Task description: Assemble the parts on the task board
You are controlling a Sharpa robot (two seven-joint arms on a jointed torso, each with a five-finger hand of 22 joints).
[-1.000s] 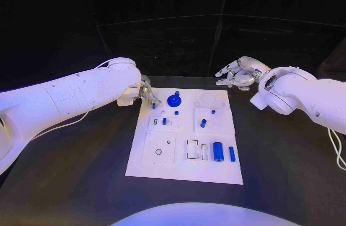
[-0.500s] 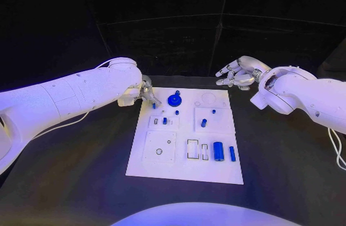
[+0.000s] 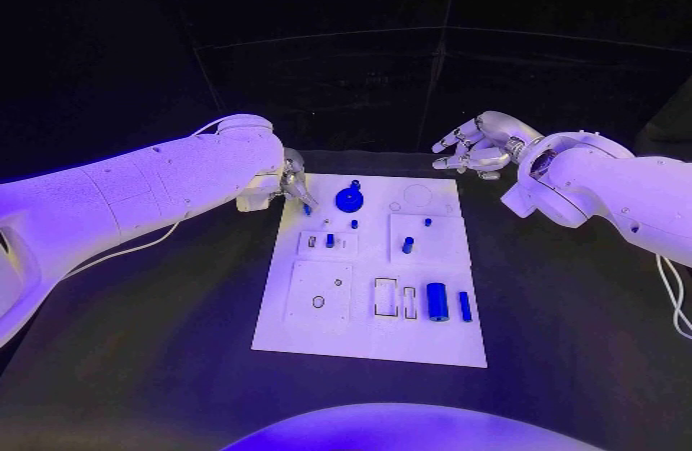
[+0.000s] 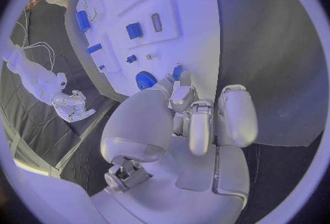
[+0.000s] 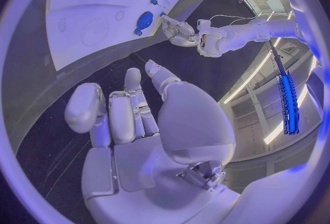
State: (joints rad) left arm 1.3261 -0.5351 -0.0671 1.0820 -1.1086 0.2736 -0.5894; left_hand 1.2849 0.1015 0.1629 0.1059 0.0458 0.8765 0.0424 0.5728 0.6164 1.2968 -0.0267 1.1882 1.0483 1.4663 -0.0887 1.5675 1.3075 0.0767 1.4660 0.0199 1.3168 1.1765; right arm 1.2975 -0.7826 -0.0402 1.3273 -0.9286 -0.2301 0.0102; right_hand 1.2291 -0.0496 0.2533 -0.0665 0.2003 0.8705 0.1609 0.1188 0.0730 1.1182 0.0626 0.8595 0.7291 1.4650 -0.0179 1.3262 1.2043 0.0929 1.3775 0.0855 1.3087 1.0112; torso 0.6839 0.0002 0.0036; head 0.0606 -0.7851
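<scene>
Your left hand (image 3: 293,186) pinches a small blue part (image 4: 177,71) at the task board (image 3: 369,346) corner, right hand (image 3: 473,146) spread and holding nothing; a loose pinch may drop the part.

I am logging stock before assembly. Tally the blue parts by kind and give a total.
Blue gear: 1
Thick blue cylinder: 1
Slim blue bar: 1
Small blue pegs standing in the task board: 5
Small blue piece at the fingertips of the left hand: 1
Total: 9
</scene>
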